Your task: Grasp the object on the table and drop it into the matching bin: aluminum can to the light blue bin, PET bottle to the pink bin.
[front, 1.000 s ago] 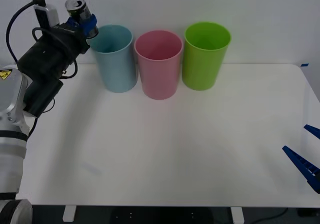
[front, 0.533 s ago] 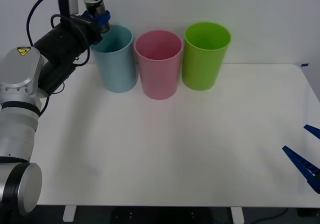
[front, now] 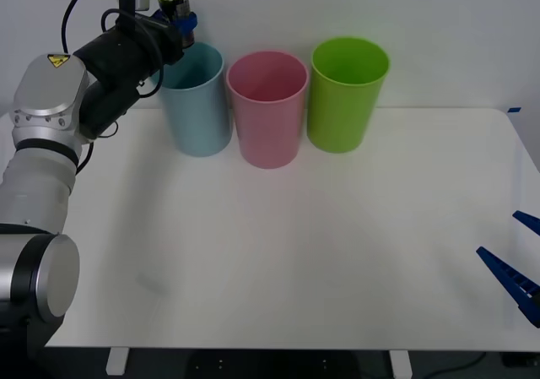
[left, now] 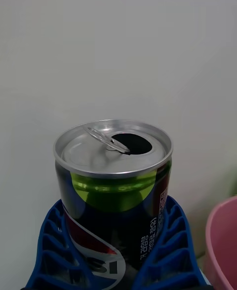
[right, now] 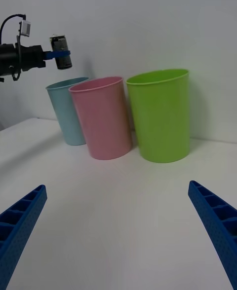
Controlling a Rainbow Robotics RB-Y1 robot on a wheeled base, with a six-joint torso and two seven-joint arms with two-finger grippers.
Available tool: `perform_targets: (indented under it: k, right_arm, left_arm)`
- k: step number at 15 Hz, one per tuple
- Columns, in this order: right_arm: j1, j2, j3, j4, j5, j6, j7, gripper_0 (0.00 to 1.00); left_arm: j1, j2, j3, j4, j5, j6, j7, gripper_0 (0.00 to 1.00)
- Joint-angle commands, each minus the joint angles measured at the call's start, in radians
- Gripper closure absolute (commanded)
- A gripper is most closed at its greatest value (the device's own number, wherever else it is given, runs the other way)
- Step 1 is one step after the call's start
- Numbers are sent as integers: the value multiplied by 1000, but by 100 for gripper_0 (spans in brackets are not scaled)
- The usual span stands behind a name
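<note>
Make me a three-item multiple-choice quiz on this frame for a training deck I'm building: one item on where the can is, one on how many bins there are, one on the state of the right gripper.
1. Where is the aluminum can?
A. Lying on the table
B. Held in the air above the light blue bin's near-left rim
C. Inside the pink bin

2. How many bins stand on the table?
A. Two
B. Three
C. Four

3. What state is the right gripper in?
A. Open, holding nothing
B. Shut on the can
C. Shut on a bottle

Answers: 1 B, the left gripper clamps it over the light blue bin. 2 B, light blue, pink bin and lime green bin. 3 A, its fingers stand wide apart.
</note>
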State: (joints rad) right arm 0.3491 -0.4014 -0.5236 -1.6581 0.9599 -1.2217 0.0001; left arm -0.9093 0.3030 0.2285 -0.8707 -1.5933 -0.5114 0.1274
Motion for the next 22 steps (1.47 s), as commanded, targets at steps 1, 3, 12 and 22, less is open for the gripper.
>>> perform_targets:
  k: [1,3,12,22]
  right_arm:
    - [0,0,0,0,0,0,0,0]
    - [0,0,0,0,0,0,0,0]
    - [0,0,0,0,0,0,0,0]
    - [0,0,0,0,0,0,0,0]
  left_arm:
    - [0,1,-1,1,-1,-1,0,100]
    - [1,1,-1,1,1,-1,-3,100]
    - [1,-1,-1,1,12,-15,0,0]
    - [29,19,-1,-1,107,-76,-9,0]
